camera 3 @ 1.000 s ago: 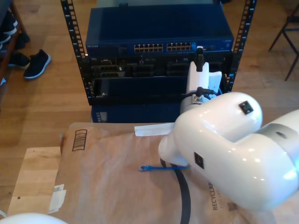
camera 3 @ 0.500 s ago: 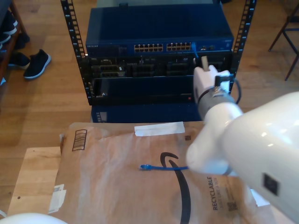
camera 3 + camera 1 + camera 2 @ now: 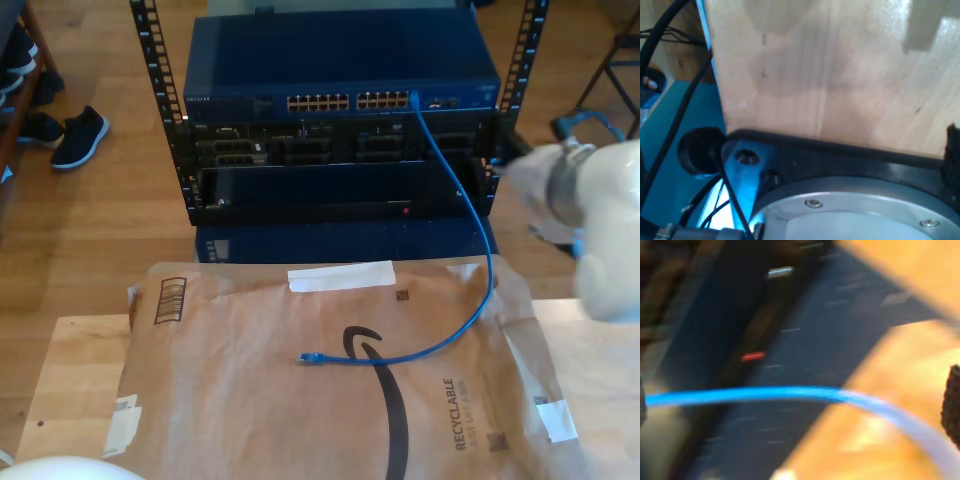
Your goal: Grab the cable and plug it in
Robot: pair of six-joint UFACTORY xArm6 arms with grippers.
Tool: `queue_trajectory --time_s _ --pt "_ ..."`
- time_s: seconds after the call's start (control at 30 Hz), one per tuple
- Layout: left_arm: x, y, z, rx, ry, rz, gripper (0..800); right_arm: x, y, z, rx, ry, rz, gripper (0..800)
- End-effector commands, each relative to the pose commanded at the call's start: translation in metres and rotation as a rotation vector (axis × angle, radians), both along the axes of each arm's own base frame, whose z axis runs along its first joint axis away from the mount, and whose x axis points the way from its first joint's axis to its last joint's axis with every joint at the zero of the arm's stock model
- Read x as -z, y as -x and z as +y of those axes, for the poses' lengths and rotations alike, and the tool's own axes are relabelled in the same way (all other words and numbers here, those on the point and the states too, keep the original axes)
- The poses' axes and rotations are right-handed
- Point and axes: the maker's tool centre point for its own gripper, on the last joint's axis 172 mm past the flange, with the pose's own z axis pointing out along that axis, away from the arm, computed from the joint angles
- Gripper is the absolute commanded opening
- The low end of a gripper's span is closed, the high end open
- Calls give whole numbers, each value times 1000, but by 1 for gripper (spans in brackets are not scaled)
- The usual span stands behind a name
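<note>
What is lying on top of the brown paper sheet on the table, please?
The cable's loose blue end and plug lie on the brown paper, beside a white strip. The paper hides the table surface beneath.

**Open paper surface, one cable strung across the approach**

The brown paper [image 3: 250, 400] lies flat and mostly bare. The cable [image 3: 478, 235] hangs from a switch port [image 3: 413, 100] down over the rack front [image 3: 330, 150] and curves across the paper, its loose plug [image 3: 311, 357] lying there. A white arm [image 3: 600, 220] crowds the exterior view's right edge.
</note>
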Motion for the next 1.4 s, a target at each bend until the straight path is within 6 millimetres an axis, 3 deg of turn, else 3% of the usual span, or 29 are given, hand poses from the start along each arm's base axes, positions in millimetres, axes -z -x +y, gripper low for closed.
queue_trajectory --time_s 0.1,0.27,0.37,0.43,0.63,0.8,0.9,1.13,1.3,1.4 --pt "0 0 0 -1 0 1 798 -9 27 -57 67 64 38 797" --pt "0 0 0 0 0 0 799 -18 80 -129 128 142 97 797" --pt "0 0 0 -1 0 1 798 -13 124 -150 60 194 220 798" --pt "0 0 0 2 0 0 798 -3 164 -155 24 193 338 798" --pt "0 0 0 0 0 0 798 39 313 -202 104 225 575 798" --pt "0 0 0 -1 0 1 798 78 402 -208 125 159 689 797" --pt "0 0 0 0 0 0 799 92 430 -206 167 101 725 798" --pt "0 0 0 0 0 0 798 136 464 -175 136 -80 809 797" --pt "0 0 0 0 0 0 798 160 497 -146 243 -245 828 800" --pt "0 0 0 -1 0 1 798 170 490 -132 319 -324 763 800"
